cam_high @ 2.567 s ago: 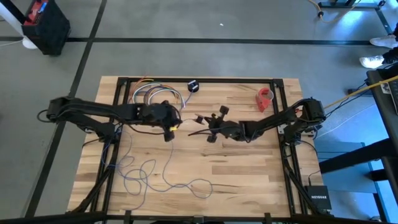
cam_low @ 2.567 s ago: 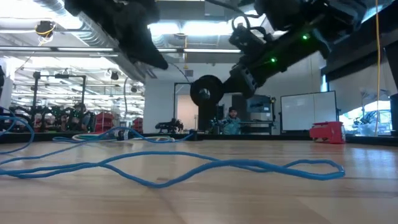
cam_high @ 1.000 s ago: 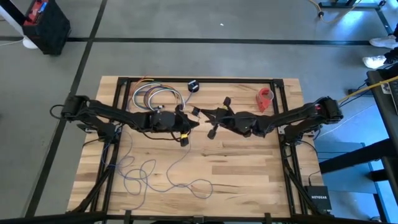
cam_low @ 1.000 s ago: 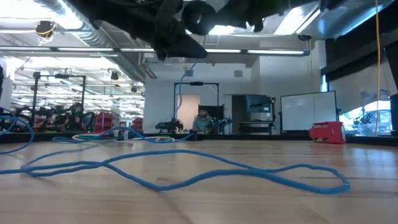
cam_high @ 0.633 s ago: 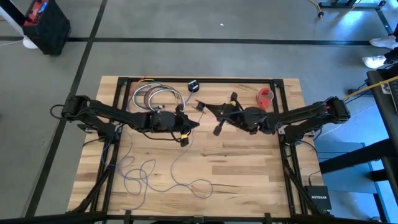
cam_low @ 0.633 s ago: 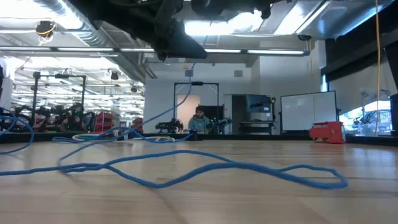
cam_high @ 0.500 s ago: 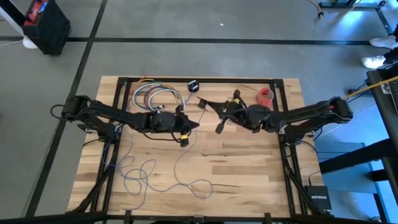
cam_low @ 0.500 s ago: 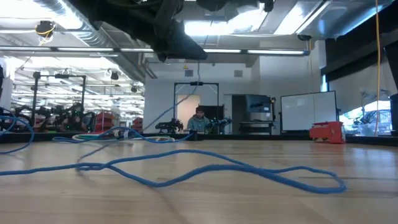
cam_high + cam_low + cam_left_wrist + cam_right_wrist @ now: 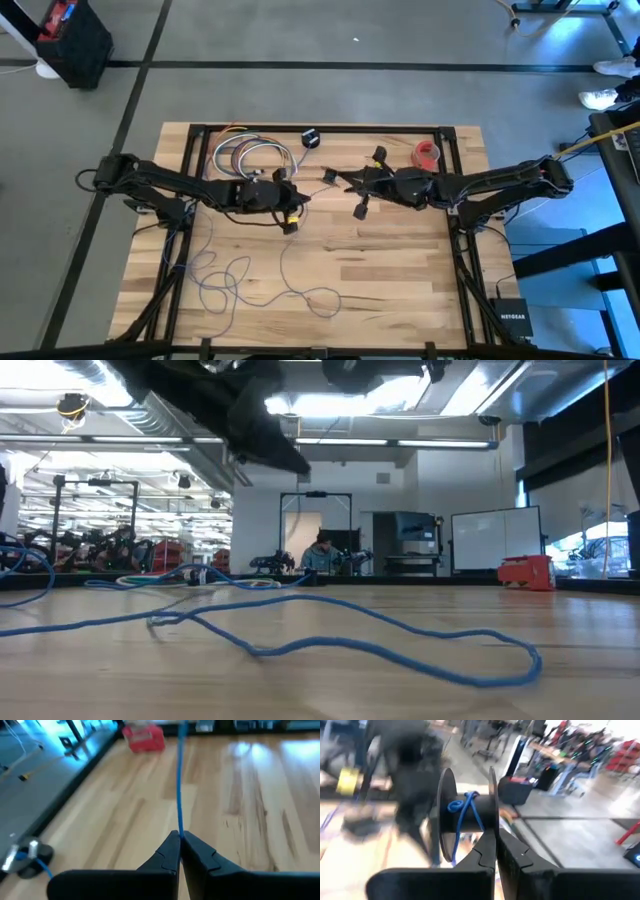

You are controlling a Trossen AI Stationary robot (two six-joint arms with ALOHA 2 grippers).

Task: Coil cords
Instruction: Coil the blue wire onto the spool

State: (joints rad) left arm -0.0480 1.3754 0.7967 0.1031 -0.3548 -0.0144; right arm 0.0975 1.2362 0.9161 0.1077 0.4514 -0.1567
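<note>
The cord is a thin bluish cable. Its slack loops (image 9: 240, 280) lie on the table's near left and show as a blue line (image 9: 300, 630) in the low view. One end is wound on the hub of a small black spool (image 9: 465, 815), also seen at mid-table (image 9: 327, 176). My right gripper (image 9: 495, 832), coming in from the right (image 9: 338, 180), is shut on that spool. My left gripper (image 9: 180, 837), just left of it (image 9: 303, 195) and high above the table (image 9: 275, 445), is shut on the cord (image 9: 180, 785). My left gripper pinches a single strand of the cord (image 9: 180, 831) between its two fingertips, slanting down from the table's left. The cord runs on from the tips in a straight line, clear of the table. My right gripper pinches the rim of one of the spool's flanges (image 9: 492, 820) between its two fingers, coming almost level from the table's right. The spool is lifted clear, and the wound cord (image 9: 467, 807) shows on its hub.
A bundle of multicoloured looped wires (image 9: 250, 155) lies at the far left. A separate black disc (image 9: 311, 138) sits at the far edge, and a red roll (image 9: 427, 155) at the far right. A person (image 9: 320, 550) shows in the room beyond.
My right gripper has drawn back toward the table's right edge and risen, carrying the spool. My left gripper has moved a little toward mid-table. The cord's loops on the table have slid. The strand that slanted up from them is still held up.
</note>
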